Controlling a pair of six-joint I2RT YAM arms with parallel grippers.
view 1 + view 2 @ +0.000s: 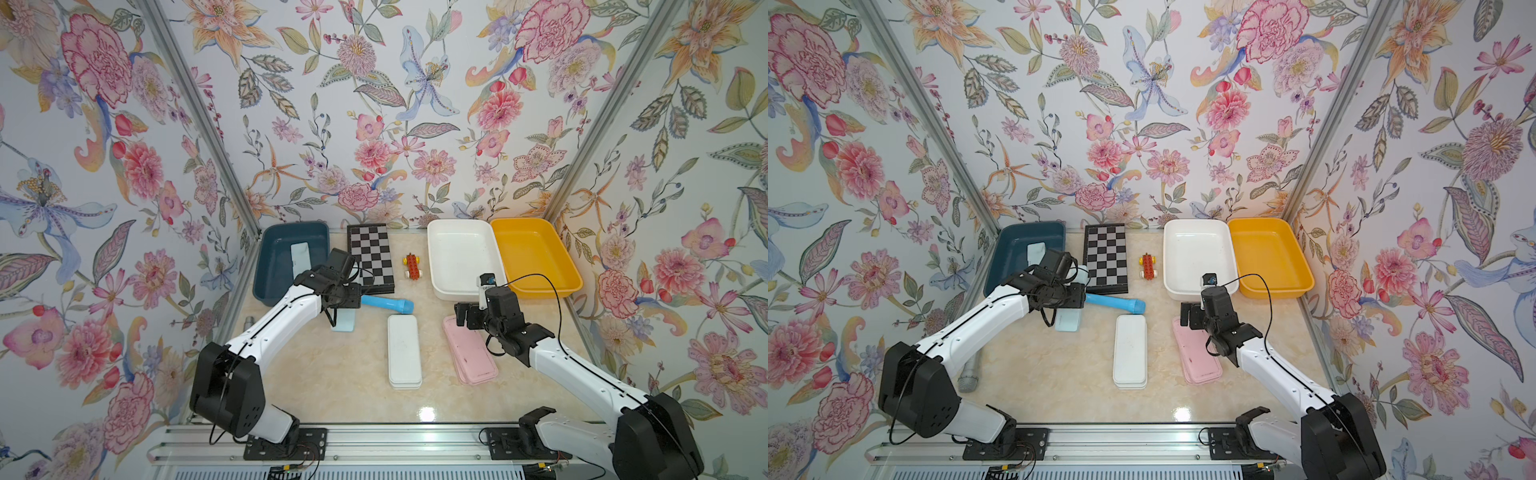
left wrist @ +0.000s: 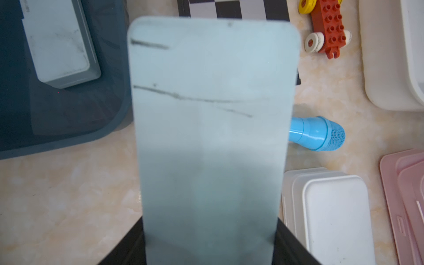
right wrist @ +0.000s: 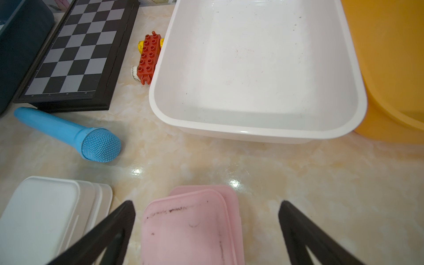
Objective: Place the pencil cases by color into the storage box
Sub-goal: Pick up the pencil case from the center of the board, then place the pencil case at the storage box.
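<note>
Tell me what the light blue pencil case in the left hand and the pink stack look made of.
The light blue pencil case looks like hard, smooth matte plastic: flat face, rounded corners, dark scuff lines. The pink pencil cases look like the same rigid plastic, with a slightly satin finish, moulded rims and dark smudges. Plastic is a guess from looks alone.

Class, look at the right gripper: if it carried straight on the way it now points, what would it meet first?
The right gripper stands open over the pink pencil cases, angled downward and toward the white tray. Going straight on, it would probably meet the front of the white tray first; the downward angle is hard to judge.
</note>
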